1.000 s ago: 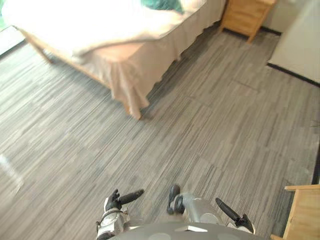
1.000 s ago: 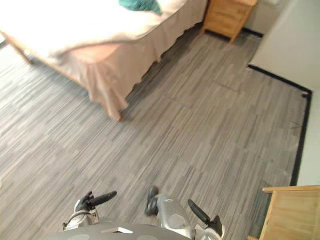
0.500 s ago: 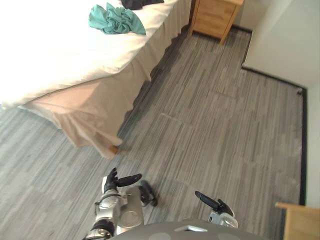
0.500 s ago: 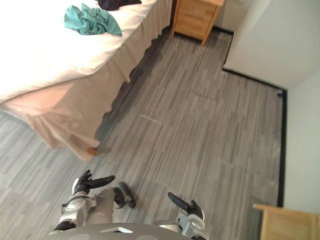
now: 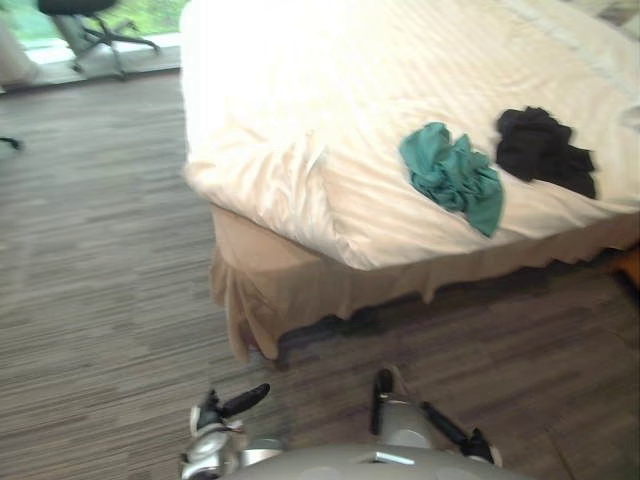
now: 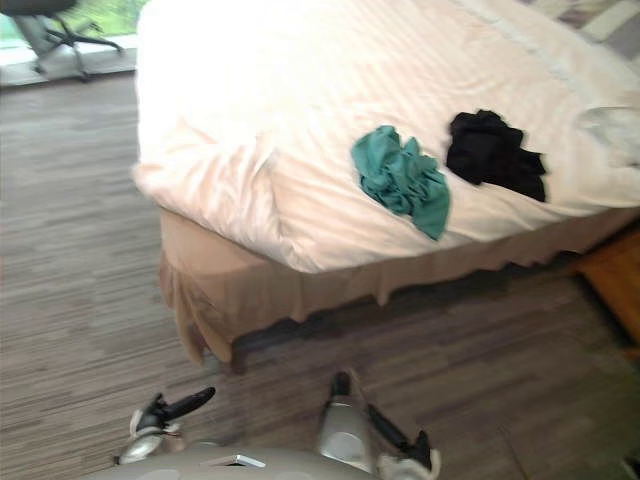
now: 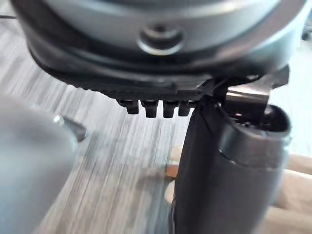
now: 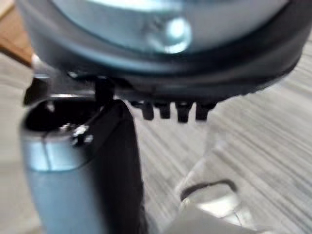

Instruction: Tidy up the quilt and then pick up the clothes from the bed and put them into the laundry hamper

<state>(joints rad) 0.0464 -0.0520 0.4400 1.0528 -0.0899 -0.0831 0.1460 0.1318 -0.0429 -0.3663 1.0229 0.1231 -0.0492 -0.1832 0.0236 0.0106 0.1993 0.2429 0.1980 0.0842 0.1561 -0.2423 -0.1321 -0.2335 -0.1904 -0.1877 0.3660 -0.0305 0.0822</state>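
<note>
An office chair (image 5: 88, 22) stands at far left. The left hand (image 5: 215, 410) hangs low over the grey floor (image 5: 90, 300), fingers relaxed and empty. On the bed (image 5: 300, 290), the white quilt (image 5: 330, 90) bunches at its near corner. A teal garment (image 5: 455, 180) and a black garment (image 5: 540, 150) lie apart on it. The right hand (image 5: 462, 438) hangs low too, loose and holding nothing.
</note>
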